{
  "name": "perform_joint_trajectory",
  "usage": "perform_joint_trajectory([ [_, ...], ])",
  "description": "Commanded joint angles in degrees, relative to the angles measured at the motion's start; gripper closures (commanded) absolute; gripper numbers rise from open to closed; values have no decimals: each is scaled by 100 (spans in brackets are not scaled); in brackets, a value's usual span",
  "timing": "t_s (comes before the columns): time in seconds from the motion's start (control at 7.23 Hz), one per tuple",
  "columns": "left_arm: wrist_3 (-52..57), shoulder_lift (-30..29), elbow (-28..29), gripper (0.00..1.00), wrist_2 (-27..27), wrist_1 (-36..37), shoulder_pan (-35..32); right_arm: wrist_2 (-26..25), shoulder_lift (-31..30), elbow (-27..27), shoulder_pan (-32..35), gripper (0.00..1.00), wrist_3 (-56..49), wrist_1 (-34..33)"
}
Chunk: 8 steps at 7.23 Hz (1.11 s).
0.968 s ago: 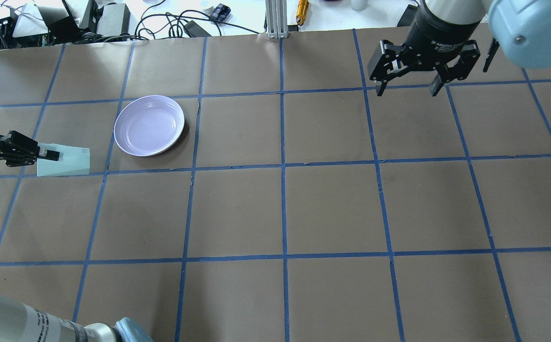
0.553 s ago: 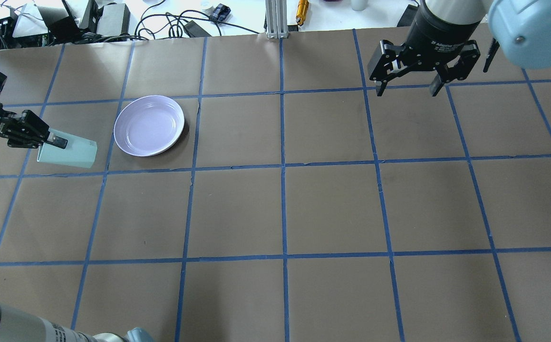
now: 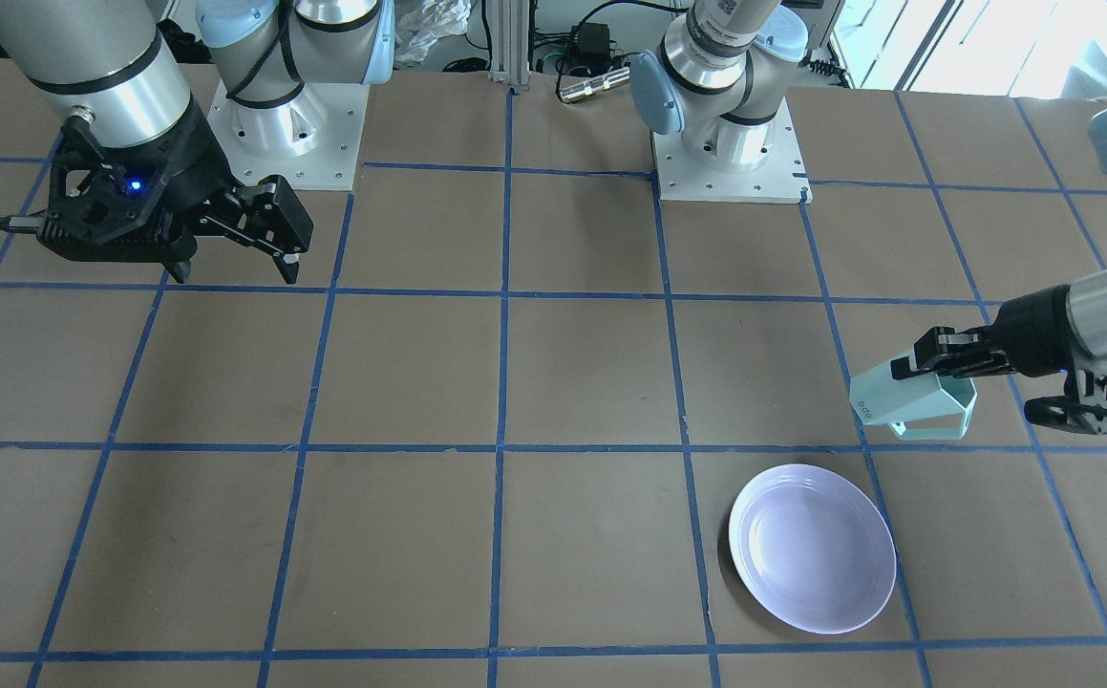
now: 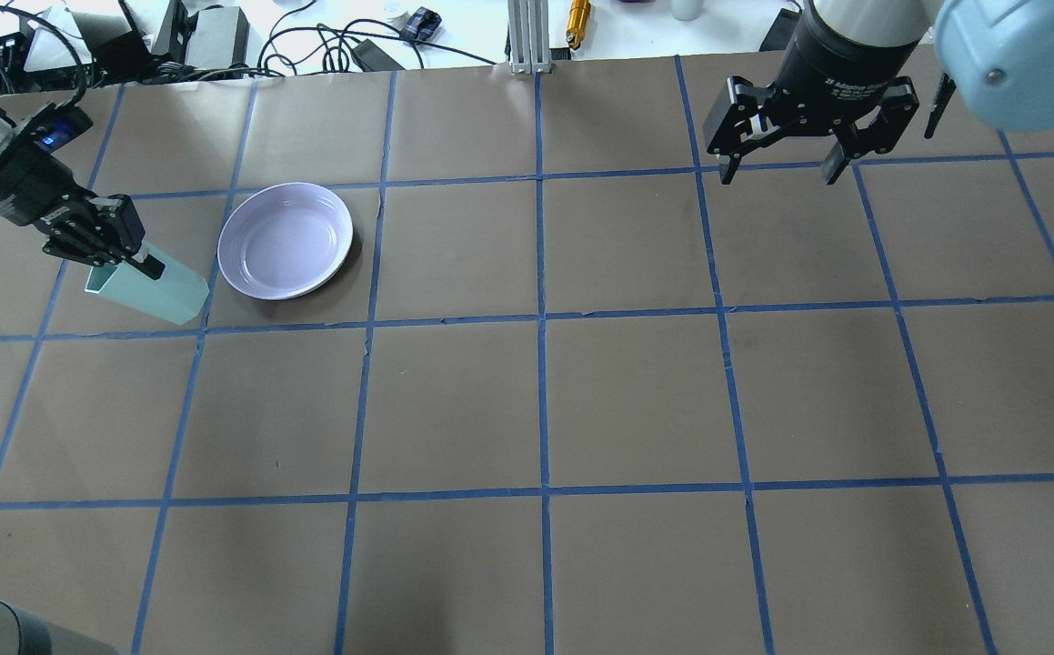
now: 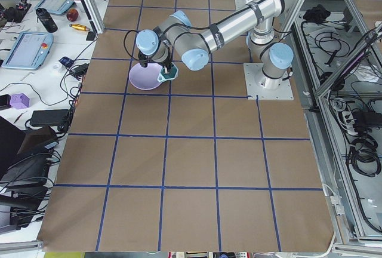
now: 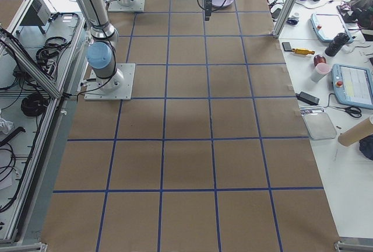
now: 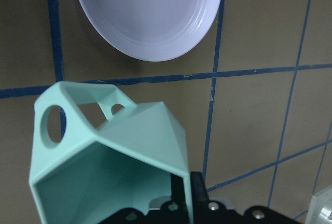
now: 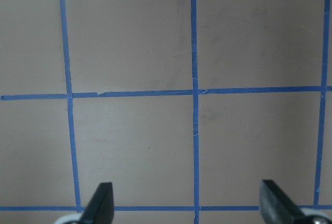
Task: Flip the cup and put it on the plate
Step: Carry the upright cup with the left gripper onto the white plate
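Cup [image 4: 149, 293], mint-green, lying tilted, gripped at rim wall by left tool [image 4: 140, 264]; left edge of overhead frame, just beside plate [image 4: 286, 239], not on it.
Step judged: flip under way. Next: rotate mouth-up, shift over plate centre, lower, release. Right tool [image 4: 778, 173] wide, empty, upper right.

The cup [image 4: 152, 293] lies tipped on its side in the L gripper [image 4: 146, 266], open end at the fingers & bottom pointing away. The plate [image 4: 286, 239] is on the table [image 4: 636, 400] just ahead of the L gripper, past the cup, not touching. The R gripper [image 4: 779, 169] hangs far off to the side.
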Motion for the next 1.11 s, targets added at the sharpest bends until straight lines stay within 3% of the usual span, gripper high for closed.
perform_joint_trajectory([
  [0.0, -576, -94, -8, 100, 373, 599, -623, 0, 0, 0, 0, 0, 8, 0],
  [0.28, -543, -147, 1, 100, 978, 1187, -1035, 0, 0, 0, 0, 0, 0, 0],
  [0.83, 894, -507, 1, 100, 1268, 1934, -1415, 0, 0, 0, 0, 0, 0, 0],
  [0.97, 1020, -595, 1, 100, 1783, 2258, -1607, 0, 0, 0, 0, 0, 0, 0],
])
